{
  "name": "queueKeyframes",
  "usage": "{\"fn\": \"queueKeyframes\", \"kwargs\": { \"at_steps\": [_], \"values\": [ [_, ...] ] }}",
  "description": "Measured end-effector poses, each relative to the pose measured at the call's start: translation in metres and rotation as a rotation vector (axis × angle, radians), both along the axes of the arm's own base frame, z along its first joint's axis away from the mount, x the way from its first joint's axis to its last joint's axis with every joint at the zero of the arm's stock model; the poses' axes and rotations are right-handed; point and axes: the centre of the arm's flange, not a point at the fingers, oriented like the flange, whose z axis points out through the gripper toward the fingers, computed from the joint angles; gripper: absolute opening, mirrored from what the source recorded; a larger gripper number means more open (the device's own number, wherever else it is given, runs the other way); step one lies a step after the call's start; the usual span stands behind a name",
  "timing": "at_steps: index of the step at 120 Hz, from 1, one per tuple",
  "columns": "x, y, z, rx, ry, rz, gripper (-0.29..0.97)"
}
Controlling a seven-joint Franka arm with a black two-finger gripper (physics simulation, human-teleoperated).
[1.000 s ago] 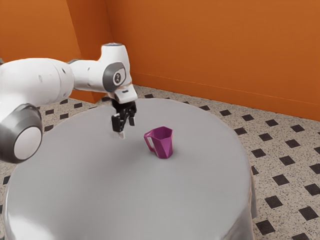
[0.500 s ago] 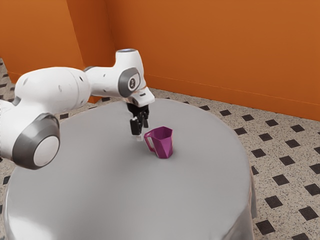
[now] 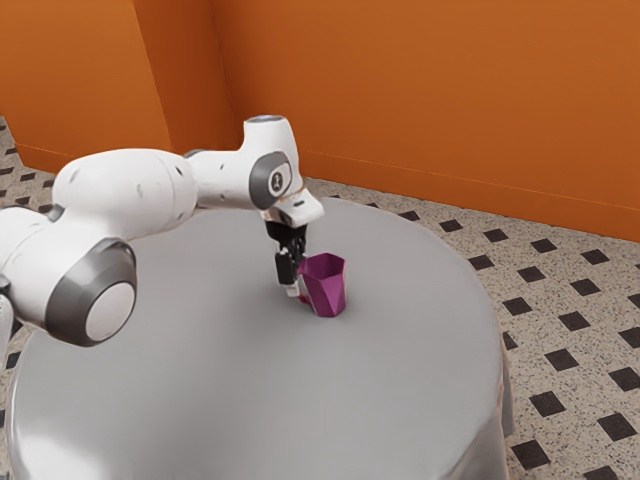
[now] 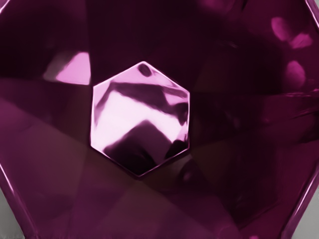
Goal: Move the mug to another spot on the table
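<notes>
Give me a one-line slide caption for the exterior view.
Franka arm's black claw at the edge of an upright purple mug on a round grey table.

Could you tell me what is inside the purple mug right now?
Looking down into the mug, the wrist view shows its glossy hexagonal floor and faceted walls, with nothing lying inside. In the exterior view its wall hides the bottom.

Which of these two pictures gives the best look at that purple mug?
The exterior view: it shows the whole mug standing upright on the grey table, with the end effector at its side toward the exterior view's left. The wrist view looks straight down inside it, showing its hexagonal bottom and inner walls.
</notes>
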Motion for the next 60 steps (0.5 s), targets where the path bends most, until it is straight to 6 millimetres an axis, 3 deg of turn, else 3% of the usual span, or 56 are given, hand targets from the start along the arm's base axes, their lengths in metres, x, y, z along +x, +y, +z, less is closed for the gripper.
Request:
{"fn": "queueKeyframes", "kwargs": {
  "at_steps": [30, 60],
  "values": [
    [0.0, 0.001, -0.011, -0.006, 0.014, 0.033, 0.67],
    [0.0, -0.002, -0.012, -0.009, 0.014, 0.047, 0.35]
  ]
}}
